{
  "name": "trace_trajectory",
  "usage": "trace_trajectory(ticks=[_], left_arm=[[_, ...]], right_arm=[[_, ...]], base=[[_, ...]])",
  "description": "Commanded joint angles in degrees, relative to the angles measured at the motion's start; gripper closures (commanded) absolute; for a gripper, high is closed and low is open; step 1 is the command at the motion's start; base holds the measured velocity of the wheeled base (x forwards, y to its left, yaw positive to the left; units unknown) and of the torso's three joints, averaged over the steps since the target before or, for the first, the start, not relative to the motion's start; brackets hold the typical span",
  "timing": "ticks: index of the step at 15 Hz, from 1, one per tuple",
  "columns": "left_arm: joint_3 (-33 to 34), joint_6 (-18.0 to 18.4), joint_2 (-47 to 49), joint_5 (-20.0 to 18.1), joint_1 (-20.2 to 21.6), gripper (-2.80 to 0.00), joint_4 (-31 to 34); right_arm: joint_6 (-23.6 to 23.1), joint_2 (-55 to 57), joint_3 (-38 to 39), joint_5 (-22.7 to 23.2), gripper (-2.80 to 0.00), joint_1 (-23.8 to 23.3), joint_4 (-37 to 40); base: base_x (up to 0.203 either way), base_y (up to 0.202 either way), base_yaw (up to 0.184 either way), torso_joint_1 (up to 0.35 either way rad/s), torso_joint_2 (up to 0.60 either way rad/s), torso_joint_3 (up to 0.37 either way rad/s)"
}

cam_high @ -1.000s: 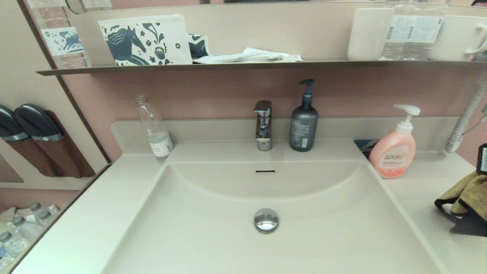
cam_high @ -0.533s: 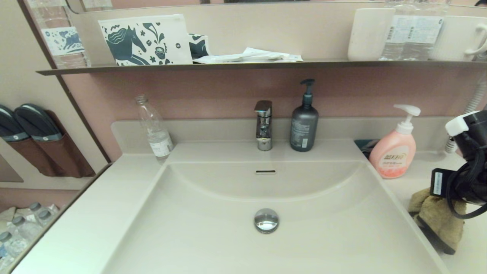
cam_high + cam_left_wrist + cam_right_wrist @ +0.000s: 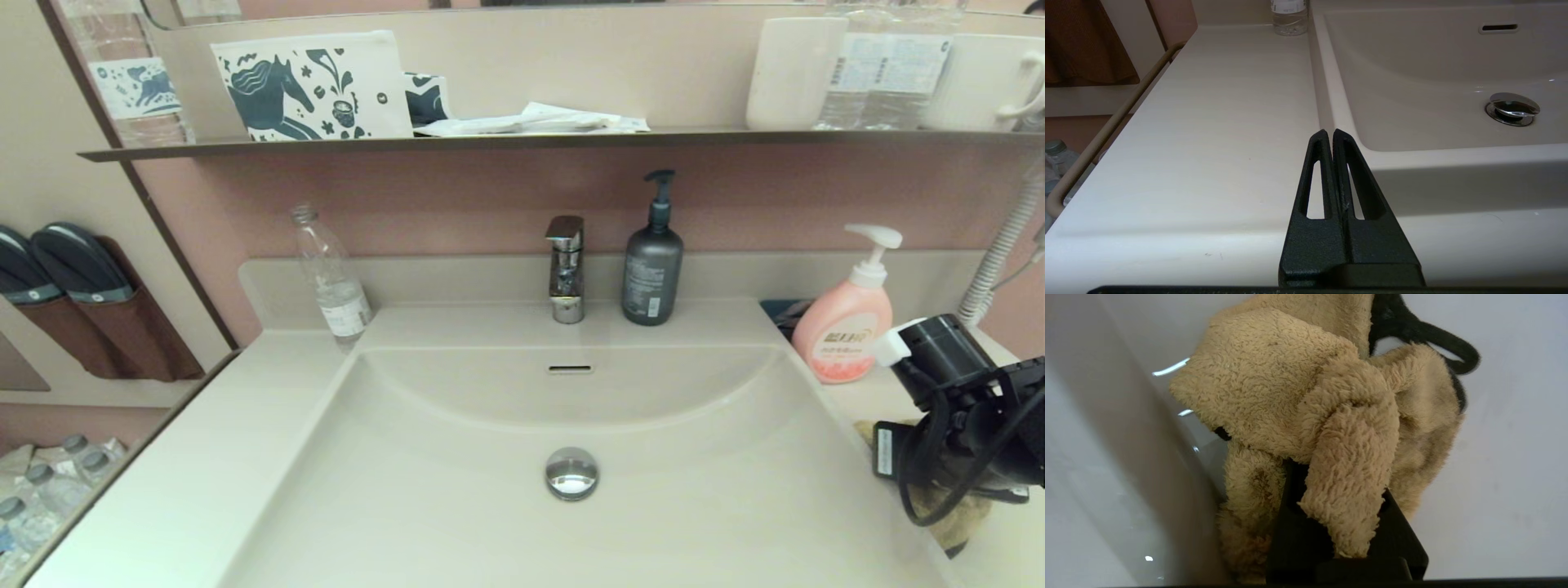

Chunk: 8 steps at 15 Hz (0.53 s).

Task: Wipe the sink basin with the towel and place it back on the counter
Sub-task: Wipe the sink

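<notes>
While your left gripper (image 3: 1333, 134) sits parked low over the desk (image 3: 188, 482) on the left of the sink basin (image 3: 457, 523), fingers pressed flat together on nothing, all the work falls to the right arm. Moving rightward, the basin lies bare and dry-looking around its chrome drain plug (image 3: 571, 473), with the overflow slot (image 3: 570, 368) above it, so judge the wiping as not yet begun. At the basin's right rim your right gripper (image 3: 1339, 522) has its fingers clamped narrow on the towel (image 3: 1306, 416), which lies bunched in a wad on the rim and the strip of desk beside it; in the head view only a little of the cloth peeks out under the wrist. To do this step well, carry the wad over the rim and lower it until the pile flattens on the basin floor, then sweep in broad overlapping passes, skirting the drain plug so the black loop (image 3: 1437, 339) cannot snag on it. Keep the grip firm, since the bundle is loose. As for writing, the clear bottle (image 3: 331, 273), the dark pump bottle (image 3: 652, 261) and the pink soap bottle (image 3: 845, 322) all bear labels, but none can be read.
</notes>
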Motion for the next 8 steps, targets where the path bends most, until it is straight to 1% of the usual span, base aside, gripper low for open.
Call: trace_trajectory(ticks=[1,2,5,8], left_arm=[[0.01,0.0,0.01,-0.02,0.01,0.0,0.02],[0.01,0.0,0.01,-0.02,0.01,0.0,0.02],[0.01,0.0,0.01,-0.02,0.01,0.0,0.02],[0.01,0.0,0.01,-0.02,0.01,0.0,0.02]], right_arm=[[2.23,3.88,0.16,1.52,0.0,0.44,-0.33],[3.02,4.49,-0.34,2.19,0.0,1.22,-1.43],[3.31,4.57,-1.57,2.37,0.0,2.88,-5.78],[2.72,2.63,-3.54,3.31,0.0,2.78,-4.96]], base=[[0.0,0.0,0.0,0.0,0.0,0.0],[0.0,0.0,0.0,0.0,0.0,0.0],[0.0,0.0,0.0,0.0,0.0,0.0],[0.0,0.0,0.0,0.0,0.0,0.0]])
